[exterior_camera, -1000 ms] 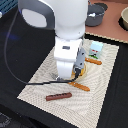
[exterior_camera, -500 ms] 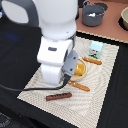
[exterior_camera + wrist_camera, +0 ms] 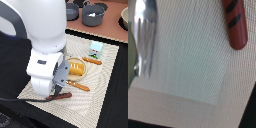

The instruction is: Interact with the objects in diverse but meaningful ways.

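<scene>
In the exterior view, the white arm (image 3: 42, 47) fills the left side, bent low over the striped beige placemat (image 3: 107, 75) on the dark tabletop (image 3: 120, 110); the end effector is hidden beneath the arm's body, so I cannot tell whether it is released or clenched. A dark brown sausage stick (image 3: 60, 96) lies on the placemat's near edge just under the arm. To its right sits a shallow plate (image 3: 86, 70) holding the yellow bread-like block (image 3: 76, 69), with an orange-brown stick (image 3: 79, 86) in front of it and another (image 3: 92, 61) behind. The pale blue carton (image 3: 96, 48) stands just behind that one. Beyond the placemat are a grey saucepan (image 3: 72, 11) and a pot (image 3: 93, 15). The wrist view shows a fork (image 3: 144, 30) and a red striped sausage (image 3: 235, 22) on the woven mat.
</scene>
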